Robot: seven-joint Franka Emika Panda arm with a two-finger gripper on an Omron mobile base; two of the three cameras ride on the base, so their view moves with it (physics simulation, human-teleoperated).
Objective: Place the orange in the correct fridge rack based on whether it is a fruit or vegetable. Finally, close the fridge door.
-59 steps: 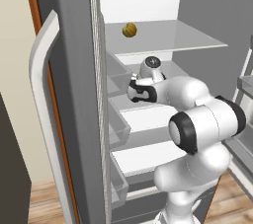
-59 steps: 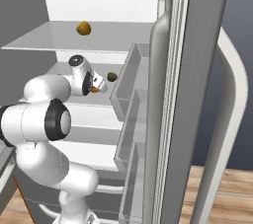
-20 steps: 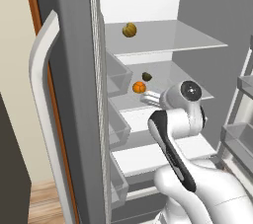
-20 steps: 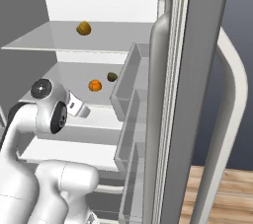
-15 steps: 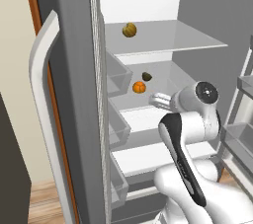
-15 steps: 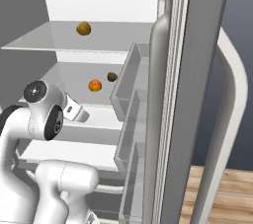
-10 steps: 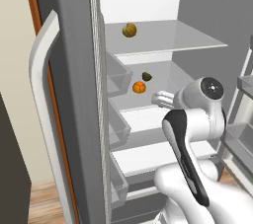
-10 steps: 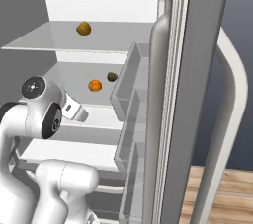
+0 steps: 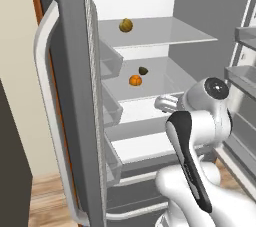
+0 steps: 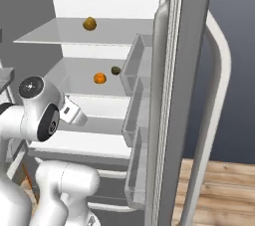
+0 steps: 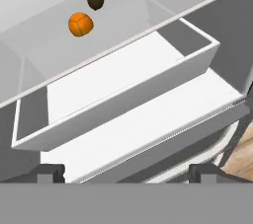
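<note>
The gripper is wide open and holds nothing; its two dark fingertips stand far apart at the bottom of the hand view, with only fridge interior between them. In the left base view the gripper sits at the front of the open fridge, drawn back from the shelves, and in the right base view the gripper is level with the white drawer front below the rack.

The orange lies on the fridge rack, beyond and above the gripper and a little to its left in the hand view, well apart from the fingertips. It rests free on the pale translucent surface, touching nothing but the rack. In the left base view the orange is up and to the left of the gripper, on the fridge rack, and in the right base view the orange sits above and right of the gripper on the fridge rack.

Just beside the orange, farther from the gripper, is a small dark green-brown lump, close to it but not touching. A tan-brown round item lies on the shelf above, higher than the gripper and farther back.

Directly ahead of the gripper, under the rack, is an open white drawer. Both fridge doors stand open: the left door and the right door.
</note>
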